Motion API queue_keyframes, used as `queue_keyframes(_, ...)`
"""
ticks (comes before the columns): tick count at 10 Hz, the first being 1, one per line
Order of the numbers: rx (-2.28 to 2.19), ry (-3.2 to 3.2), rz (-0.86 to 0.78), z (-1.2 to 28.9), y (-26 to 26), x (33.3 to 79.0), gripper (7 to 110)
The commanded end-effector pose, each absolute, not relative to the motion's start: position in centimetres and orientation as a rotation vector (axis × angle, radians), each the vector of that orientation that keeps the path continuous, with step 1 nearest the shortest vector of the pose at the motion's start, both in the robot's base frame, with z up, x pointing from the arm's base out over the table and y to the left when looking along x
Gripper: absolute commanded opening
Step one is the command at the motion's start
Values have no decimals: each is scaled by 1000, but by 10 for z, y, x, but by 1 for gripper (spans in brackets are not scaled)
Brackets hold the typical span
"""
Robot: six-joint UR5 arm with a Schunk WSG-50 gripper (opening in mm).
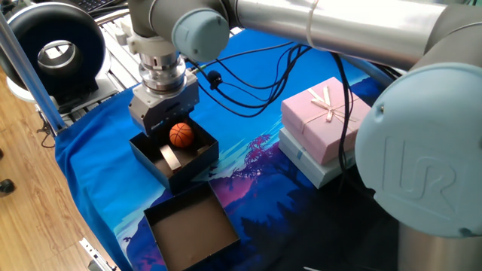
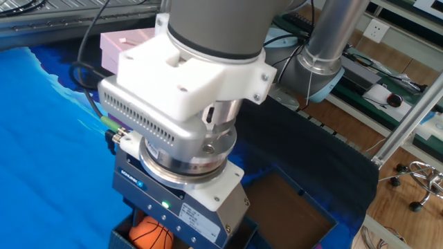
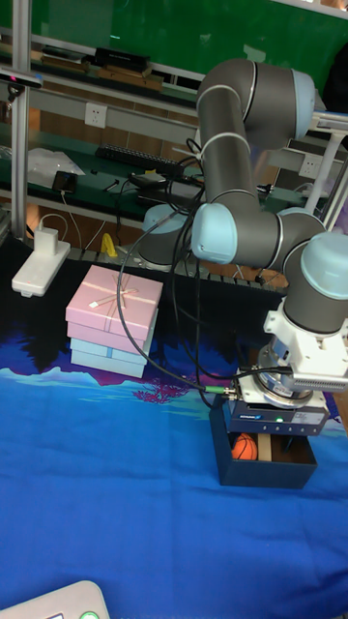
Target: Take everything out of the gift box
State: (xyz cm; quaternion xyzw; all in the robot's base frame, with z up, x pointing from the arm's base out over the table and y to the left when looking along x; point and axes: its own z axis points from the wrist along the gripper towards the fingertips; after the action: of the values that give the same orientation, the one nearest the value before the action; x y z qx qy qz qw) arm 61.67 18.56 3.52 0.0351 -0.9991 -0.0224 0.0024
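Note:
The black gift box stands on the blue cloth, and it also shows low in the tall fixed view. Inside lie an orange basketball-patterned ball and a pale wooden bar leaning by the near wall. A small tan piece sits at the box's right wall. My gripper hangs just above the box's far left corner, close to the ball. Its own body hides the fingers.
A shallower brown-lined tray lies right in front of the gift box. A pink box with a bow sits on a pale blue box to the right. Cables trail over the cloth behind the gripper.

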Motion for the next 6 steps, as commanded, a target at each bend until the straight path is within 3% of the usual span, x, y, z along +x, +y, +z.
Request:
queue_keyframes(1,95,-3143,-76,29,182,619,88)
queue_keyframes(5,59,-3137,-62,29,181,618,88)
queue_keyframes(6,37,-3133,-47,30,180,617,66)
